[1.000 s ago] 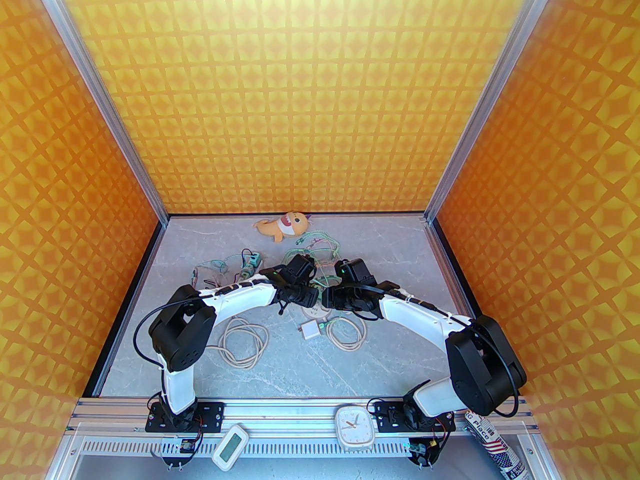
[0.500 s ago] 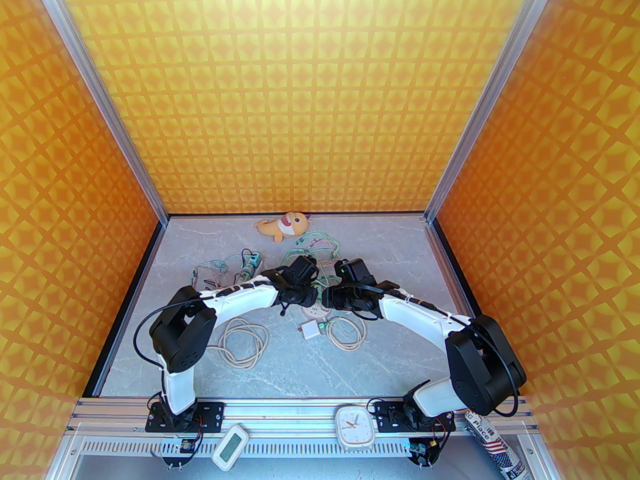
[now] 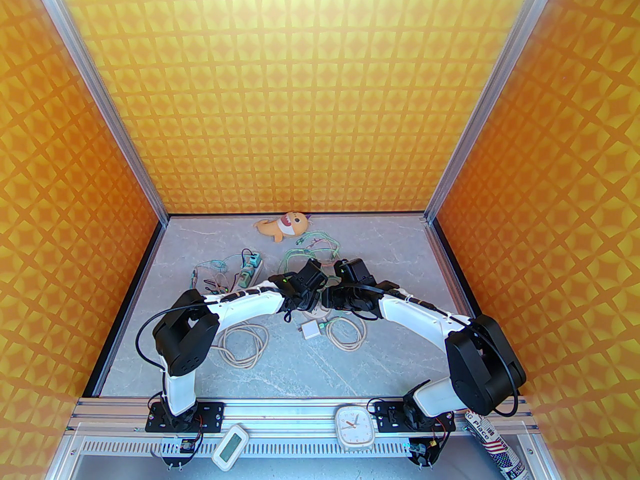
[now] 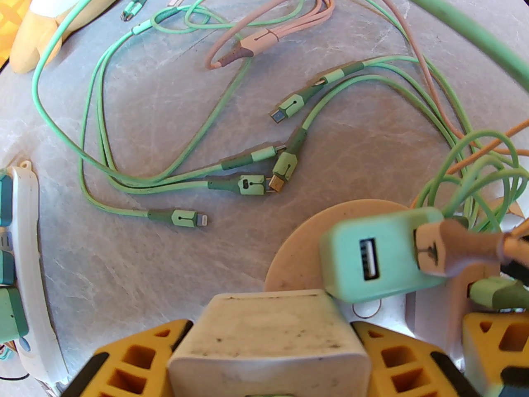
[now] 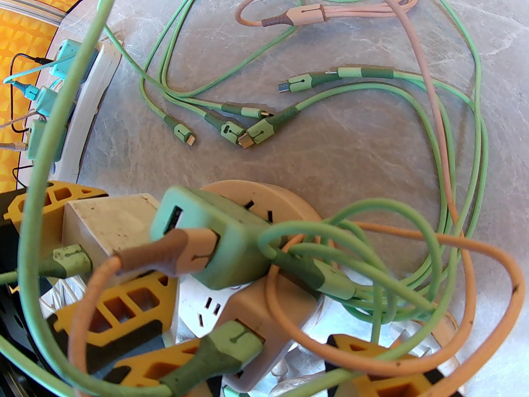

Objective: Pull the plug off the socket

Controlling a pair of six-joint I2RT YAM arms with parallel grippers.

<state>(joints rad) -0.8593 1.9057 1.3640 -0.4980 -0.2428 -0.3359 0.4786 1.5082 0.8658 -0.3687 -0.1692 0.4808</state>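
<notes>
A round beige socket (image 3: pixel 317 312) (image 4: pixel 289 246) (image 5: pixel 285 205) lies mid-table with several chargers standing in it. My left gripper (image 3: pixel 302 302) (image 4: pixel 270 331) is shut on a white cube plug (image 4: pixel 264 337) (image 5: pixel 107 221), one yellow finger on each side; the plug's prongs are hidden. A green USB charger (image 4: pixel 368 254) (image 5: pixel 206 238) stands beside it. My right gripper (image 3: pixel 334 302) (image 5: pixel 264 345) grips a beige adapter (image 5: pixel 272 308) that carries a green cable. The two grippers face each other over the socket.
Loose green and pink cables (image 4: pixel 248 176) (image 5: pixel 248 126) sprawl just behind the socket. A white power strip (image 3: pixel 248 269) (image 4: pixel 29 242) with teal plugs lies to the left. A plush toy (image 3: pixel 280 226) sits at the back, and a cable coil (image 3: pixel 242 340) and small white adapter (image 3: pixel 310 329) lie nearer.
My left wrist has swung right and tilted in over the socket, and its fingers have closed in on the white plug. The right arm has barely moved.
</notes>
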